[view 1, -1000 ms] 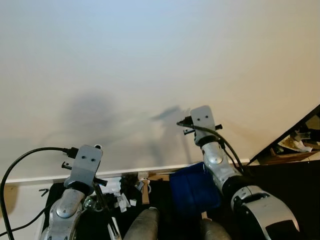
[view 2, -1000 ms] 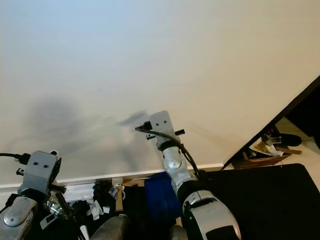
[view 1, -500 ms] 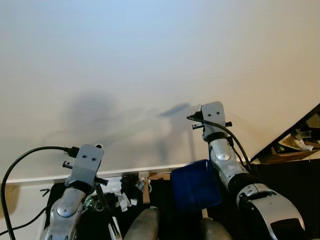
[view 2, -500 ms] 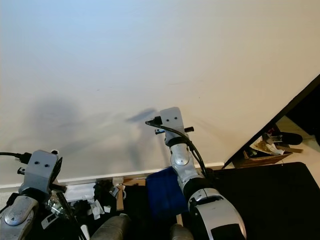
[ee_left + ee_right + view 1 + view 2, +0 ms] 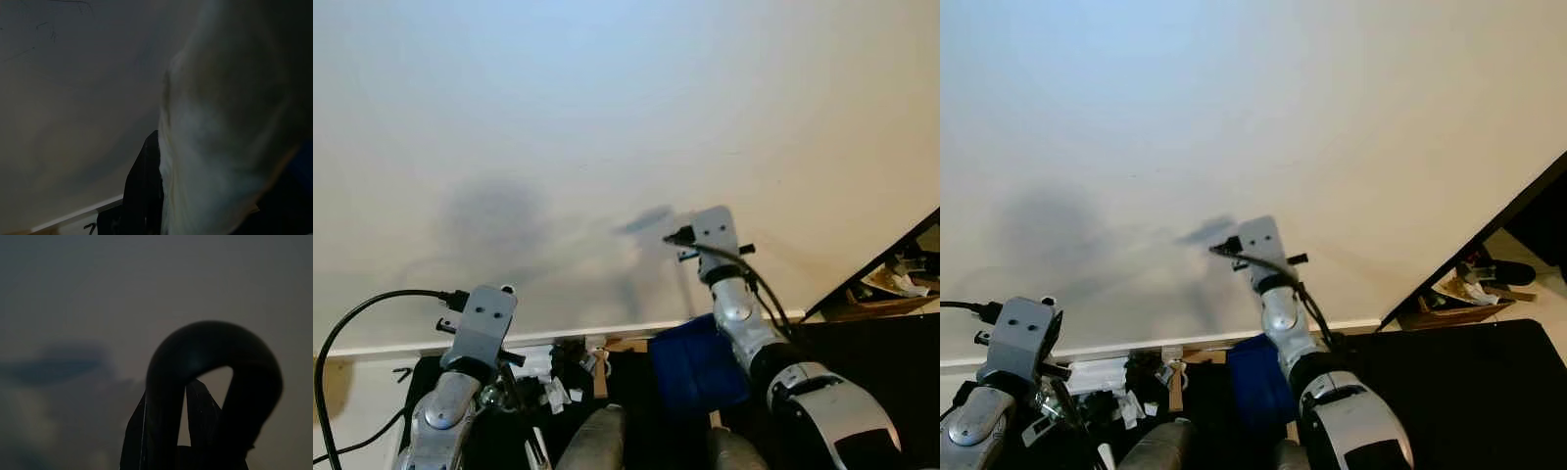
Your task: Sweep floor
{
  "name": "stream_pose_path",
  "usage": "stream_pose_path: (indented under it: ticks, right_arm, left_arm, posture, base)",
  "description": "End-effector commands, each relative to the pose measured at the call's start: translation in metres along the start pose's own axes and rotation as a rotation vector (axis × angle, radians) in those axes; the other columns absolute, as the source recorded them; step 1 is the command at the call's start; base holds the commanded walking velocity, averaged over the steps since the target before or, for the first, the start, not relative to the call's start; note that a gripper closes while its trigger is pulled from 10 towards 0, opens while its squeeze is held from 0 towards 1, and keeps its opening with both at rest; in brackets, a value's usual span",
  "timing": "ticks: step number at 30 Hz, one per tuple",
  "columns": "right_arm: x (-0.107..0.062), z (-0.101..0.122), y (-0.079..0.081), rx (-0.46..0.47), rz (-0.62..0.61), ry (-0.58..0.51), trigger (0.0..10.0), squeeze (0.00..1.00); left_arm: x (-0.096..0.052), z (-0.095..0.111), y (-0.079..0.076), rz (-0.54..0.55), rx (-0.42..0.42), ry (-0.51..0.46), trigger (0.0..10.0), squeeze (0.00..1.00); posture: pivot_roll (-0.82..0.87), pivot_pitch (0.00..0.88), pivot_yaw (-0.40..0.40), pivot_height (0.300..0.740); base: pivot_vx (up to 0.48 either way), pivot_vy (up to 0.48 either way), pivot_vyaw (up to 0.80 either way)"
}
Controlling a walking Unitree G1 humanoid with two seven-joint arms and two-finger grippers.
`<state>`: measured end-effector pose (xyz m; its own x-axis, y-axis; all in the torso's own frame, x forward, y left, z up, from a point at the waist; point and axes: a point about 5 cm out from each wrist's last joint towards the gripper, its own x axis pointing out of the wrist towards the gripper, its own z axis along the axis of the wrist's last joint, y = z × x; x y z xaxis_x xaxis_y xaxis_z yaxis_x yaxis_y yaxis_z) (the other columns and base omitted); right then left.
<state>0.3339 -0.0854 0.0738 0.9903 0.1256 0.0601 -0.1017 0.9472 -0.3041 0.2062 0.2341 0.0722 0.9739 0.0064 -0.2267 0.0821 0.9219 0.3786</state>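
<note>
A blue dustpan [image 5: 697,360] hangs below my raised right arm [image 5: 736,305], just above the dark floor [image 5: 656,431] at the foot of a pale wall [image 5: 607,117]. My right gripper [image 5: 168,396] is shut on a black loop handle [image 5: 215,352], seen close in the right wrist view. White paper scraps [image 5: 548,387] lie on the floor by the skirting. My left gripper [image 5: 504,387] hangs low at the left over those scraps. In the dark left wrist view a pale blurred shape [image 5: 225,137] sits very close to the camera.
A white skirting board [image 5: 568,338] runs along the wall's foot. At the right a dark slanted edge [image 5: 891,245] borders a corner with clutter and a cardboard tray [image 5: 881,294]. A black cable [image 5: 352,323] loops from my left wrist.
My right arm swung right half a second ago and has come back left, the blue dustpan shifting slightly with it. My left arm has stayed put.
</note>
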Motion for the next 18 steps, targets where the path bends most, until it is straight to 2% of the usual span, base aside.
stream_pose_path:
  ticks: [1,10,14,15,16,18]
  right_arm:
    - [-0.010,-0.014,0.007,-0.026,0.043,0.055,10.0,0.00]
    - [-0.015,-0.020,0.012,-0.079,0.098,0.078,10.0,0.00]
    - [-0.021,-0.036,0.021,-0.094,0.327,0.233,10.0,0.00]
    - [-0.021,-0.036,0.021,-0.094,0.327,0.233,10.0,0.00]
    - [-0.024,-0.043,0.018,-0.079,0.405,0.300,10.0,0.00]
    - [-0.026,-0.046,0.016,-0.068,0.439,0.330,10.0,0.00]
  left_arm:
    - [-0.002,-0.001,-0.001,-0.006,0.010,0.006,10.0,0.00]
    - [-0.003,-0.001,-0.002,-0.012,0.009,0.008,10.0,0.00]
    - [-0.005,-0.003,-0.003,-0.002,0.001,0.014,10.0,0.00]
    - [-0.005,-0.003,-0.003,-0.002,0.001,0.014,10.0,0.00]
    - [-0.006,-0.005,-0.005,0.000,-0.005,0.018,10.0,0.00]
    - [-0.006,-0.006,-0.007,-0.001,-0.008,0.019,10.0,0.00]
  posture:
    - [0.31,0.122,0.008,0.740]
    - [0.31,0.124,0.000,0.740]
    - [0.29,0.135,-0.017,0.740]
    - [0.29,0.135,-0.017,0.740]
    - [0.28,0.140,-0.026,0.740]
    - [0.27,0.141,-0.027,0.740]
  base:
    - [0.000,0.000,0.00]
    - [0.000,0.000,0.00]
    - [0.000,0.000,0.00]
    - [0.000,0.000,0.00]
    - [0.000,0.000,0.00]
    - [0.000,0.000,0.00]
